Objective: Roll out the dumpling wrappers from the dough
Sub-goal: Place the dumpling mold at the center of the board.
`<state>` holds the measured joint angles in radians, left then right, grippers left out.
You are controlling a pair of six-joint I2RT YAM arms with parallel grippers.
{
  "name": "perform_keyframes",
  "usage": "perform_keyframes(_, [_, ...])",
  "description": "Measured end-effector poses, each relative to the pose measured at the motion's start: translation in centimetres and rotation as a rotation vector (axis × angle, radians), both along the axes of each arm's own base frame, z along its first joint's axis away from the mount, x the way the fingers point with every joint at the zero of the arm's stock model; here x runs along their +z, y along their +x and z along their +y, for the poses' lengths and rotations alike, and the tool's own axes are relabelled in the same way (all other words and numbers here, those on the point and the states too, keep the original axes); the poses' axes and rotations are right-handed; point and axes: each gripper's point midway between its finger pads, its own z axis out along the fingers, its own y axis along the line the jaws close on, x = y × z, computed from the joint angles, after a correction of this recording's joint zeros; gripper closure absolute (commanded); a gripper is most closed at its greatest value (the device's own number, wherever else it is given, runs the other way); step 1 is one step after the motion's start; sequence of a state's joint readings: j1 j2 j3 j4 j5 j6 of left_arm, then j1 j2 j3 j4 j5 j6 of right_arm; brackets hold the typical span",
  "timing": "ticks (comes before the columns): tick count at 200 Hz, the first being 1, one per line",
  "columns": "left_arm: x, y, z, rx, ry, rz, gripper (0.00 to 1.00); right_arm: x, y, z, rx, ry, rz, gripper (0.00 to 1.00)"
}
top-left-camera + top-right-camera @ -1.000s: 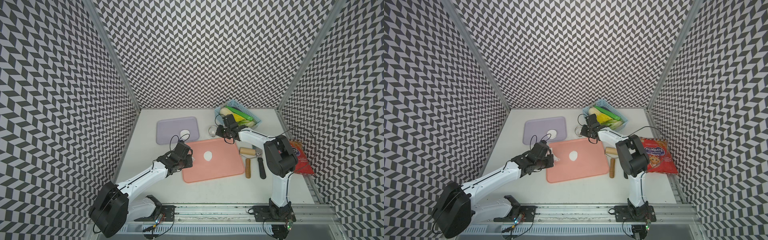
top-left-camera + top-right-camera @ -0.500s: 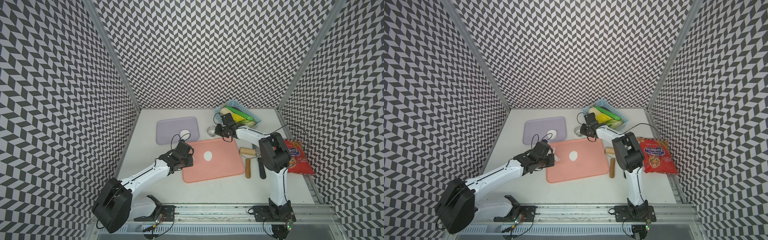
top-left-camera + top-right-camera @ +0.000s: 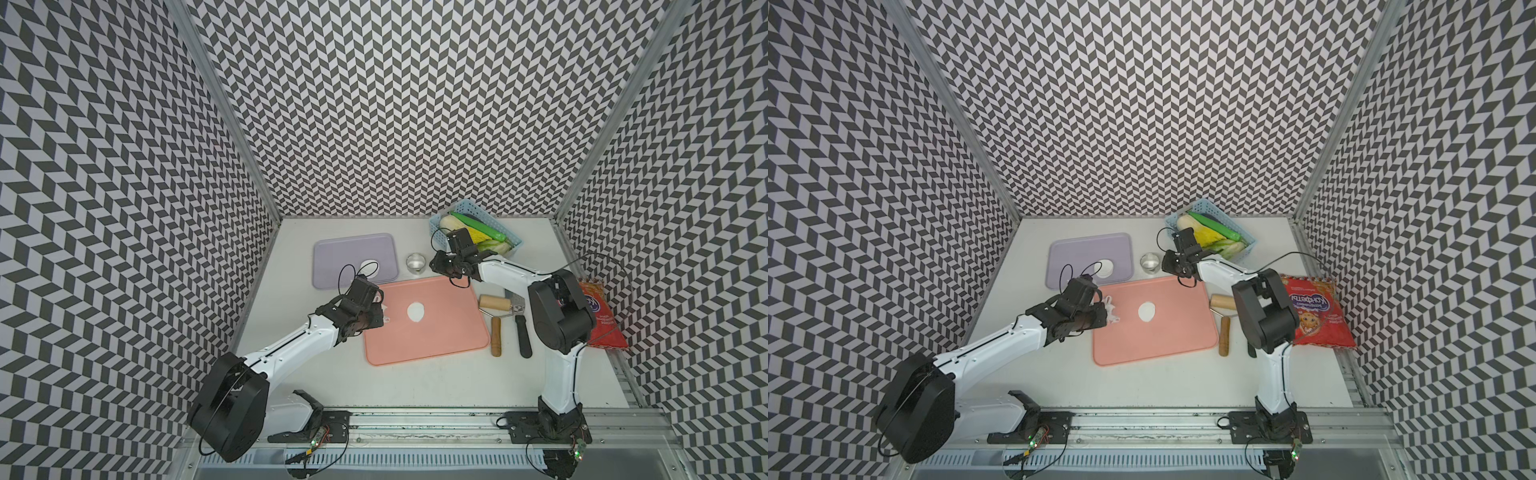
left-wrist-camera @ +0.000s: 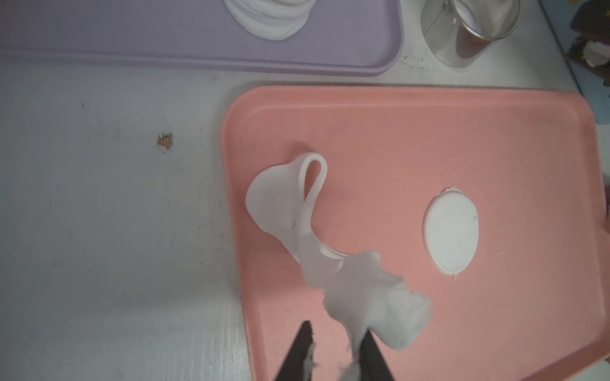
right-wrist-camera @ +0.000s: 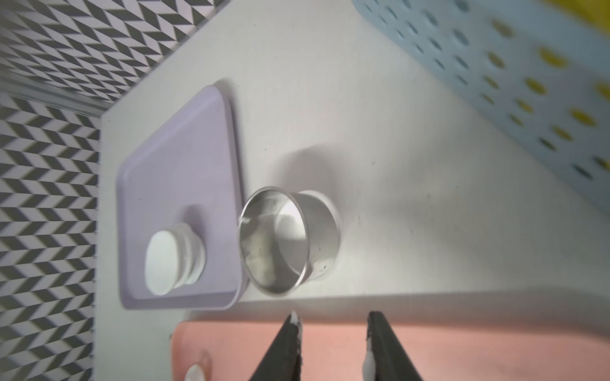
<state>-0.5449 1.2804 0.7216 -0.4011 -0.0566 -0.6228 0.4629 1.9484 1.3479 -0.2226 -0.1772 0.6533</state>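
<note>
You have bare white tabletop [image 3: 415, 386] in front of the flat pink tray [image 3: 449, 336]. Wooden rolling pin [image 3: 495, 303] and black-handled tool [image 3: 524, 338] block its right side, ragged white dough [image 4: 277, 194] its left edge.

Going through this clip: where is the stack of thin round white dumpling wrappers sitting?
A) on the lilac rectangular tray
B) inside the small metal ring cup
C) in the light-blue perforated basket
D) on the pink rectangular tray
A: in both top views the stack of thin round white dumpling wrappers rests on the lilac rectangular tray, with the small metal ring cup standing beside that tray.
</note>
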Motion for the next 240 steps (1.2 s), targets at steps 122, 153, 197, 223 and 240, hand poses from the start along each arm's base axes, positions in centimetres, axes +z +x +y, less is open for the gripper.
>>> perform_keyframes(122, [2.3,0.7,0.4,-0.046,-0.12,-0.029,0.16,5.9,-12.7,9.0,0.481,0.209,-0.13,0.38])
perform_keyframes(153, [2.7,0.5,0.1,-0.071,-0.127,-0.031,0.16,6.7,-14.2,11.2,0.564,0.226,-0.143,0.38])
perform_keyframes(197, [3.4,0.3,0.2,-0.082,-0.131,-0.05,0.16,6.3,-14.9,14.3,0.634,0.218,-0.135,0.39])
perform_keyframes(223, [3.0,0.2,1.0,-0.063,-0.109,-0.032,0.16,5.1,-14.7,15.2,0.641,0.178,-0.106,0.4])
perform_keyframes(240, [3.1,0.1,1.1,-0.061,-0.106,-0.033,0.16,4.3,-14.2,15.2,0.628,0.146,-0.089,0.41])
